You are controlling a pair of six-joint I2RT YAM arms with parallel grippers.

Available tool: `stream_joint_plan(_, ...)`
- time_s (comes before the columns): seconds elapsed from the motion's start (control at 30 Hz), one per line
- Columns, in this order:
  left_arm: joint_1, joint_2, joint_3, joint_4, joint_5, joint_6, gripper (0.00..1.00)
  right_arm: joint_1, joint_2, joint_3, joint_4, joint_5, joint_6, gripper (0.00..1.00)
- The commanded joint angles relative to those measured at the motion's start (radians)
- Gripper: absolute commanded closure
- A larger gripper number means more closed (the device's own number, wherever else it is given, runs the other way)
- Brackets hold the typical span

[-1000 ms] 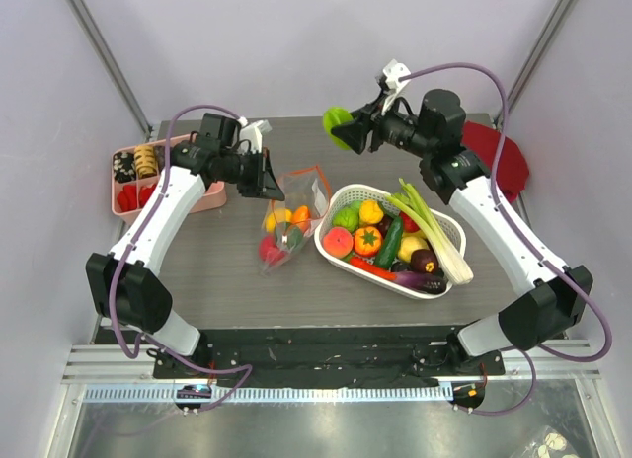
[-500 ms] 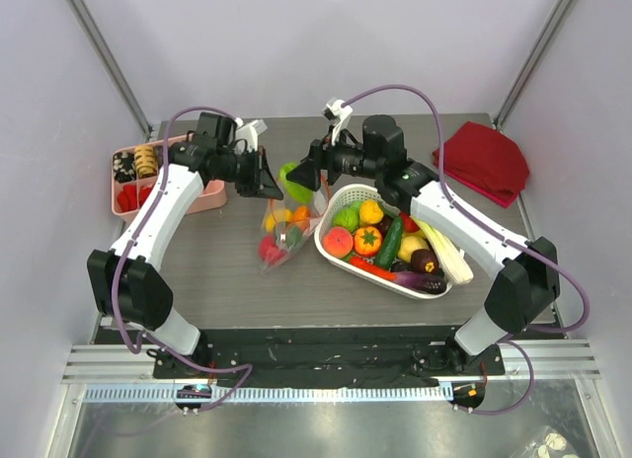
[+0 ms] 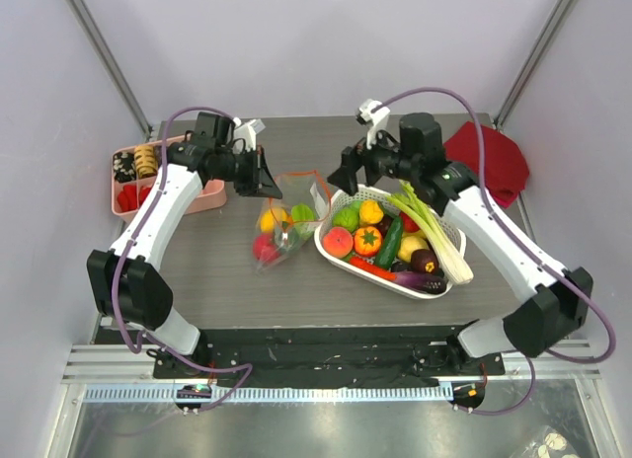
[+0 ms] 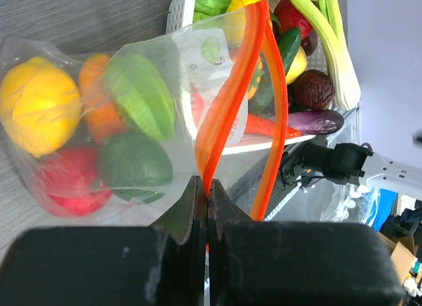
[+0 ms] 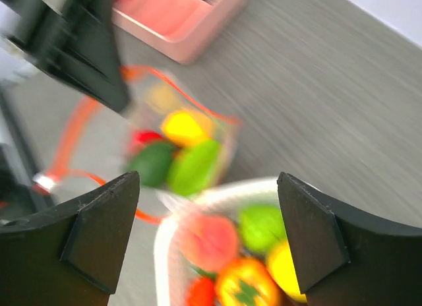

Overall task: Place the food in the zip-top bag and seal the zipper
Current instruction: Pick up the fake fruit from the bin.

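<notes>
The clear zip-top bag [image 3: 284,221] lies left of the basket, mouth held up. My left gripper [image 4: 208,187] is shut on one lip of the red-orange zipper [image 4: 227,101]; the other lip hangs apart, so the mouth gapes. Food inside the bag: a yellow piece [image 4: 36,115], an orange one [image 4: 99,115], a light green one [image 4: 142,95], a dark green one [image 4: 135,164] and a red one [image 4: 69,187]. My right gripper [image 5: 208,181] hangs open and empty above the basket's far-left rim, just right of the bag; it shows in the top view too [image 3: 348,174].
The white mesh basket [image 3: 331,249] holds more toy fruits and vegetables and a long leek [image 3: 430,221]. A pink compartment tray [image 3: 202,196] stands at the far left behind my left arm. A red cloth [image 3: 489,157] lies at the back right.
My right gripper carried a light green piece to the bag's mouth, opened, and pulled back right toward the basket. The green piece now lies in the bag. The left gripper kept its hold.
</notes>
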Motion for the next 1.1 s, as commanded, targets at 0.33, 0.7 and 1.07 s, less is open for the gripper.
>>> stream_joint_plan(0.33, 0.004, -0.002, 0.006, 0.044, 0.042, -0.022, 1.00, -0.020, 0.026, -0.110, -0.378, 0.300, -0.627, 0.14)
stream_joint_plan(0.7, 0.004, -0.011, 0.001, 0.027, 0.025, -0.002, 1.00, -0.046, 0.230, -0.084, -0.327, 0.303, -0.749, 0.15)
stream_joint_plan(1.07, 0.006, -0.016, -0.002, 0.018, 0.022, 0.010, 1.00, -0.062, 0.279, -0.024, -0.330, 0.270, -0.721, 0.42)
